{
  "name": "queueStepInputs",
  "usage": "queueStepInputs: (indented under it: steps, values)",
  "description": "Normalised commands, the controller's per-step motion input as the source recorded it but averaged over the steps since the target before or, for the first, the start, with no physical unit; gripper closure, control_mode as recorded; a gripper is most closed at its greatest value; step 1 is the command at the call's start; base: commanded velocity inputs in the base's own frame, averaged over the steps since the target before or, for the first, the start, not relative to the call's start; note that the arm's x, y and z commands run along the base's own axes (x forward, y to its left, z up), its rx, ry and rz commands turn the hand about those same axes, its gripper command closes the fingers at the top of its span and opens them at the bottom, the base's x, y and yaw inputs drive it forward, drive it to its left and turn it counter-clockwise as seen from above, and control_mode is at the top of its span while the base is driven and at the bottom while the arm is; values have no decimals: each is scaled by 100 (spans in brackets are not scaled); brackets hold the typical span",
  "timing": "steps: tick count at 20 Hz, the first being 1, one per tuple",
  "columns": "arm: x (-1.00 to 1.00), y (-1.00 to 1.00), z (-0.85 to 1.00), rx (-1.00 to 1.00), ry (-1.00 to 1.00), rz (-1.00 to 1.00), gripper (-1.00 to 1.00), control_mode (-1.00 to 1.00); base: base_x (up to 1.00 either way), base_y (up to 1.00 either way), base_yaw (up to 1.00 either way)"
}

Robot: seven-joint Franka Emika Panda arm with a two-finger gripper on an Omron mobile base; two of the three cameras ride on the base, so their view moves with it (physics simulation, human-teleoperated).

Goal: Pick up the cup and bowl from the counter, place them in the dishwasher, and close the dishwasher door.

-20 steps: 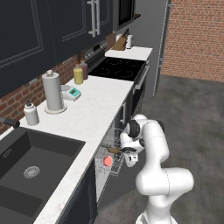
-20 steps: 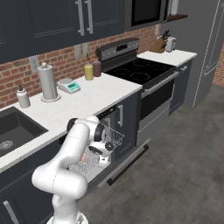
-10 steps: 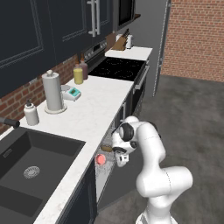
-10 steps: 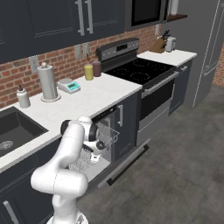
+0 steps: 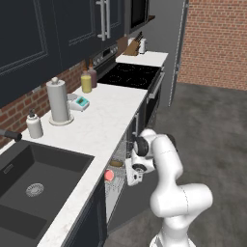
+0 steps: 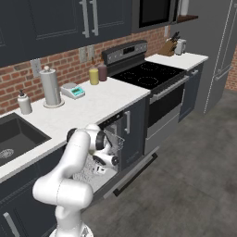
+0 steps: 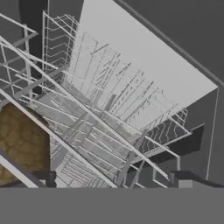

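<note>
Though partly screened by the arm, the cup shows as a red spot just past the counter edge, apparently seated in the slid-out wire rack. The bowl lies close beside it, a little further back in the same rack; the hand view catches its brown mottled surface behind the near wires.

- Both pieces look small, rigid and light. Smooth glaze or finish likely, so slippery under hard pads. Best hold, if either needs resetting: across the rim, one finger inside and one outside. The bowl's shallow wall gives little purchase.
- Rack: thin wire, springy, easy to snag with a fingertip. It stands out over the lowered dishwasher door and probably has to slide in first.
- Door: flat stiff panel, hinged low, lying open near level. Judged heavier than the crockery, and it swings rather than lifts. A handle bar is discernible along its outer edge from here. A push from beneath its free outer edge should serve better than a pinch.
- Tool: fingers spread wide, nothing between them, hanging low over the rack, near the bowl but apart from it.
- Risk: a lift of the door with the rack out could jolt the cup over.

Counter behind carries a paper-towel roll, well apart from the work.
</note>
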Motion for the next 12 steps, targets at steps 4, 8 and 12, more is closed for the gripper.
queueStepInputs:
  steps: [4, 8, 12]
  values:
    - [1, 0, 33, 36, 0, 7, -100, -100, 0, 0, 0]
    - [-5, -10, 86, 17, 0, 0, -100, -100, 0, 0, 0]
    - [-9, -36, 100, -1, 0, 1, -100, -100, 0, 0, 0]
